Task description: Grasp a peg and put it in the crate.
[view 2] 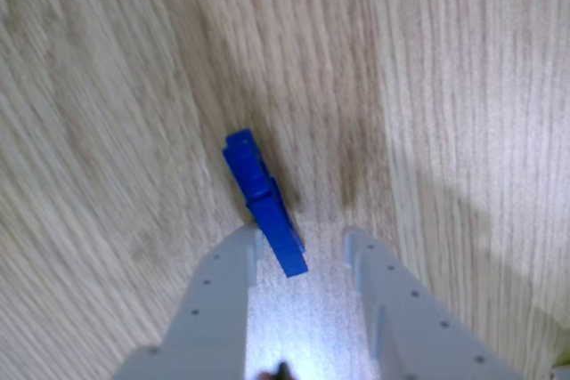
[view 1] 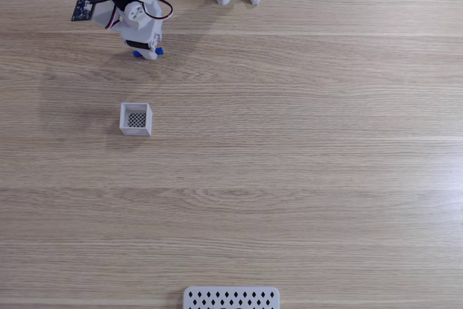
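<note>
the peg point(view 2: 264, 202) lies flat on the counter point(view 2: 463, 86), a short bright blue stick slanting away from me in the other view, its near end reaching into the gap between my fingers. in the fixed view it shows as small blue bits point(view 1: 158, 51) peeking out beneath my wrist, near the top left. i judge it to be light and stiff, likely smooth plastic, so it could skid or twist if one finger reaches it before the other; it looks unlikely to break. the best hold seems to be across its narrow width near the middle, which means going a little further forward so the pads do not pinch only the tip. my gripper point(view 2: 307, 246) is spread open, the gap clearly wider than the peg, and it holds nothing. the left finger point(view 2: 227, 282) sits just beside the peg's near end, perhaps touching it, though i cannot tell for sure; the right finger stands apart. the crate point(view 1: 136, 119) waits open and upright further down the counter, well apart from me.
</note>
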### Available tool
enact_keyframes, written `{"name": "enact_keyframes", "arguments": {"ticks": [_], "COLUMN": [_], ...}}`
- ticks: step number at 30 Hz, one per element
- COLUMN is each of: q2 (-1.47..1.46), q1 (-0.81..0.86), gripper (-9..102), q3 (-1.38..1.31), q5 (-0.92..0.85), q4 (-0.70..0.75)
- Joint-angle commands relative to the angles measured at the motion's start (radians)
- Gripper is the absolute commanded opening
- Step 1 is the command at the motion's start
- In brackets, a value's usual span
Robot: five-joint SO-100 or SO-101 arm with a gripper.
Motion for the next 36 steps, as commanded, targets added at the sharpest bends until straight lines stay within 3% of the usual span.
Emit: {"name": "enact_keyframes", "arguments": {"ticks": [1, 8, 13, 17, 22, 27, 36], "q2": [0.031, 0.084, 0.221, 0.440, 0.726, 0.853, 0.541], "q1": [0.008, 0.017, -0.006, -0.071, -0.103, -0.196, -0.350], "gripper": [15, -2, 0, -1, -1, -1, -1], "q3": [0.014, 0.071, 0.135, 0.235, 0.413, 0.566, 0.572], "q5": [-0.032, -0.149, -0.272, -0.509, -0.819, -1.011, -1.035], "q4": [-0.038, -0.097, -0.114, -0.219, -0.511, -0.850, -1.454]}}
